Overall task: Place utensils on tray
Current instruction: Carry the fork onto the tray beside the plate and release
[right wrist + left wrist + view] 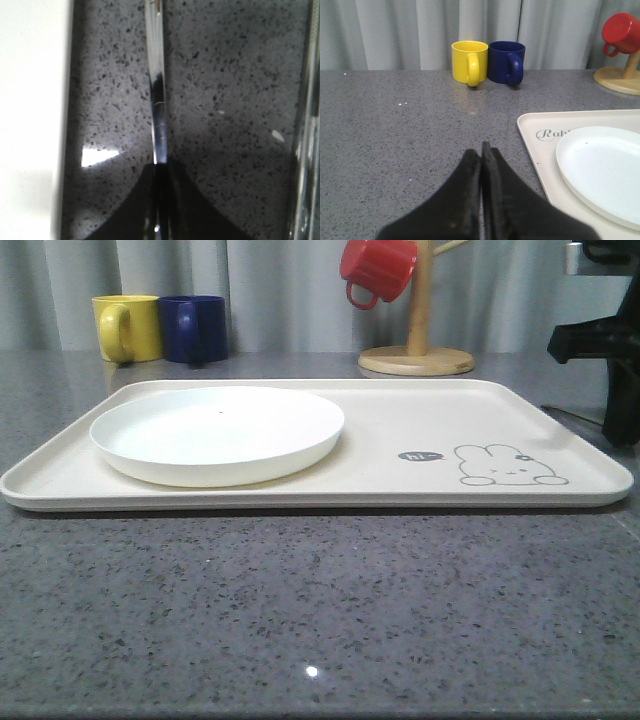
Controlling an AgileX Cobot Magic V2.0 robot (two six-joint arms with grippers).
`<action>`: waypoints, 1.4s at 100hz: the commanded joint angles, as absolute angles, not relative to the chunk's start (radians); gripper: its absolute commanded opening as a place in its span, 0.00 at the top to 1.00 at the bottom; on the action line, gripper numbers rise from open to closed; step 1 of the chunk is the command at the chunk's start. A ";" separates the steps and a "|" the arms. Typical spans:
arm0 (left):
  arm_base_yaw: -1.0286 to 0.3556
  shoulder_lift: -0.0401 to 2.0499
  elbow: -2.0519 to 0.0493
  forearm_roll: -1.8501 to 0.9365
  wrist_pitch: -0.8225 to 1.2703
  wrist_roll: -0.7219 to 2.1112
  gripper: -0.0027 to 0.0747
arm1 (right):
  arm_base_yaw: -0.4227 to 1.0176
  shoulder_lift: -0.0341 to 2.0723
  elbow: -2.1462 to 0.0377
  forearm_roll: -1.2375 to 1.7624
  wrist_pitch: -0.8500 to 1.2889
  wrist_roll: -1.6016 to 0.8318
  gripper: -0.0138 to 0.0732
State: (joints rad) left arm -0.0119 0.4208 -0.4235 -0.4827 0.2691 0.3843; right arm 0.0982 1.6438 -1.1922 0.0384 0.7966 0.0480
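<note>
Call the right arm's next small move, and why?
Probably lift and carry toward the tray: the right end effector looks shut on a slim shiny utensil just above the counter, beside the tray's rim. The tray carries just a plate.

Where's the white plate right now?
In the front view the plate sits on the tray's left half, in front of the yellow mug and blue mug.

Slim utensil [157, 100] cut off by the frame edge, type cannot be told. Second shiny piece [305, 150] clipped and blurred. Tray [540, 150] script cut short by plate [605, 170]. Right arm [600, 340] cropped at frame edge.
</note>
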 commanded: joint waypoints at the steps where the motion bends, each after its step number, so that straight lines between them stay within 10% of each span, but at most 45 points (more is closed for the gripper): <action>1: -0.011 0.425 -0.450 -0.493 0.199 0.377 0.99 | 0.099 1.604 -1.246 0.030 0.803 0.042 0.87; 86: -0.011 0.425 -0.450 -0.493 0.199 0.377 0.99 | 0.564 1.607 -1.328 -0.243 0.658 0.660 0.87; 140: -0.011 0.425 -0.450 -0.493 0.199 0.377 0.99 | 0.621 1.694 -1.328 -0.275 0.622 0.732 0.87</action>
